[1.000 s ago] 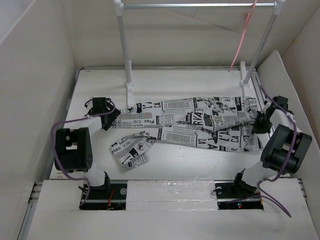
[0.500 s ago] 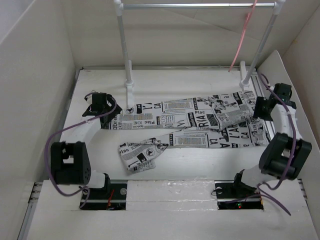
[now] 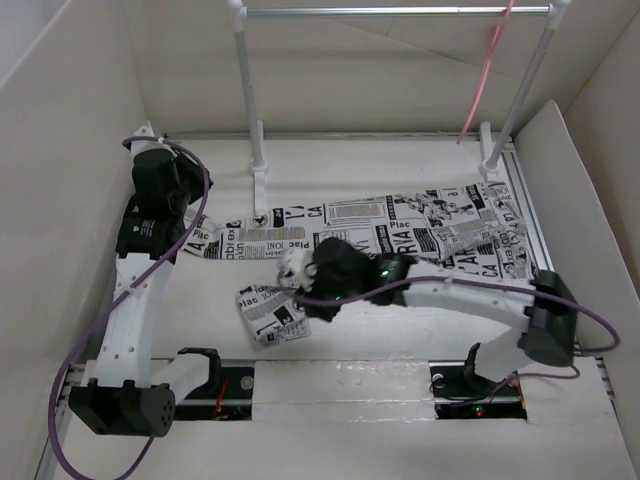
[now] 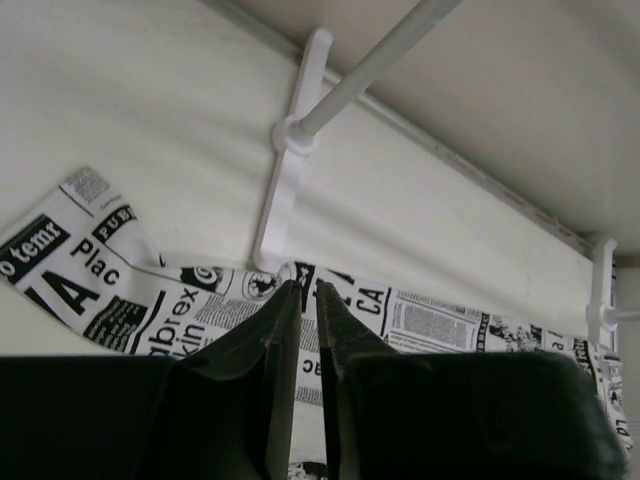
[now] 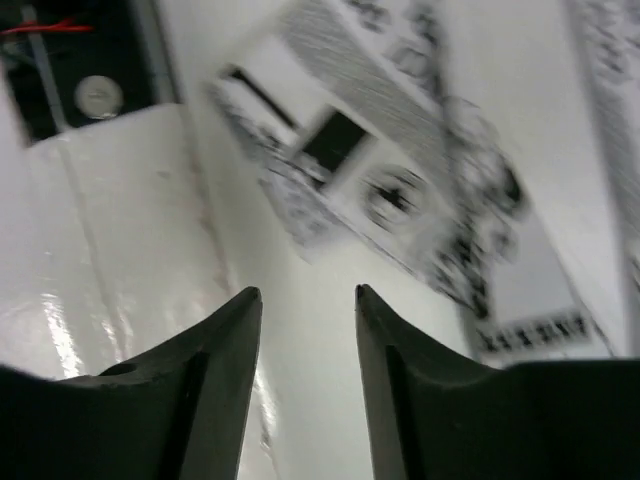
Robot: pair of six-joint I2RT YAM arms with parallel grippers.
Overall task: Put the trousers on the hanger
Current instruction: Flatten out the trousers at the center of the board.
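Observation:
The newspaper-print trousers [image 3: 400, 245] lie flat across the table, one leg ending at the left [image 4: 120, 300], the other folded back near the front [image 3: 268, 312]. The pale pink hanger [image 3: 487, 70] hangs from the rack's bar at the back right. My left gripper [image 3: 172, 205] is raised at the far left, above the upper leg's end; its fingers [image 4: 300, 287] stand almost together with nothing between them. My right gripper [image 3: 300, 275] reaches across to the middle, over the folded leg [image 5: 400, 170]. It [image 5: 308, 292] is open and empty.
A white-posted rack with a silver bar [image 3: 400, 12] stands at the back; one foot [image 4: 285, 170] sits just behind the trousers. High white walls box in the table. The right arm [image 3: 470, 295] lies low over the trousers' waist end.
The left arm left the leg's end, lifted back to the left and closed. The right arm left the right edge, swept to the middle and opened. The trousers lie flatter.

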